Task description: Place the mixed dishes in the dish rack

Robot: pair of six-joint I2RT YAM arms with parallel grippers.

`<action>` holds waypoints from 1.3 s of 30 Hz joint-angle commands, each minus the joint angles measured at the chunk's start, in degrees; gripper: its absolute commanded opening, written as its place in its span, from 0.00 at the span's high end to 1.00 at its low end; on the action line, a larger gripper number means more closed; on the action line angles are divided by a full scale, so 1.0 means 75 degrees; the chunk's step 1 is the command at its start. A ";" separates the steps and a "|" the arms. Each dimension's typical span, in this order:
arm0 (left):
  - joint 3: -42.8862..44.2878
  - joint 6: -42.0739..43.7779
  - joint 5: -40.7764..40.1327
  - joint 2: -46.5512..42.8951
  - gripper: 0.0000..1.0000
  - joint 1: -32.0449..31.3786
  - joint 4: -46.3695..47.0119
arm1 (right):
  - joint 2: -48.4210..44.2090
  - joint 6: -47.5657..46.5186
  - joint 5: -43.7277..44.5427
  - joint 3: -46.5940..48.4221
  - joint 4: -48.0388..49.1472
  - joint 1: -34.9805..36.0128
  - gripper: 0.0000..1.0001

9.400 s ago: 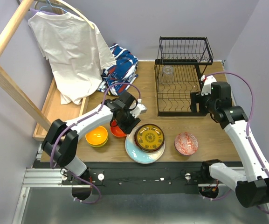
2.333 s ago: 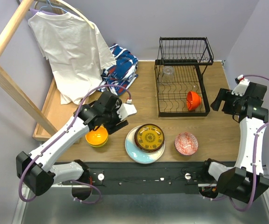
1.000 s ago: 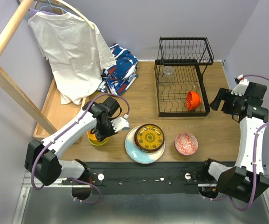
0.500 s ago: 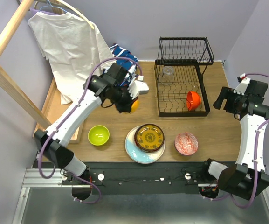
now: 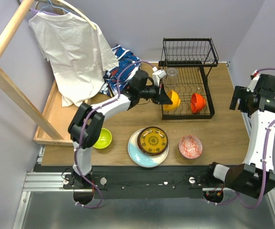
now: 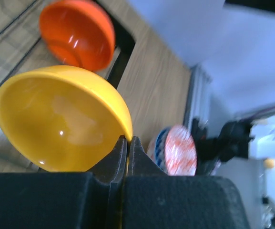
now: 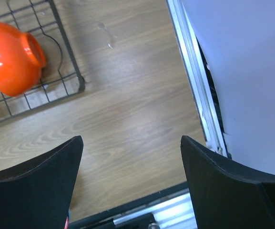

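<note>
Since half a second ago my left hand (image 5: 167,98) has swung across the surface (image 5: 142,120) to the dish rack (image 5: 187,61), pinching the yellow bowl (image 5: 174,100) by its rim. It hangs tipped over the lower tier's front left, just left of the orange bowl (image 5: 198,102); my right hand (image 5: 236,99), spread wide, waits well apart.
</note>
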 commanded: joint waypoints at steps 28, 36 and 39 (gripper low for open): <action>0.1858 -0.5743 -0.1560 0.3904 1.00 -0.0669 0.7286 | 0.0474 -0.0467 0.1288 0.1347 -0.1528 -0.0044 0.10; 0.1635 -0.5872 -0.1490 0.4045 1.00 -0.0669 0.7649 | 0.0404 -0.0444 0.1253 0.1218 -0.1528 -0.0044 0.10; 0.1751 -0.5814 -0.1502 0.4127 1.00 -0.0680 0.7497 | 0.0369 -0.0420 0.1230 0.1066 -0.1482 -0.0044 0.10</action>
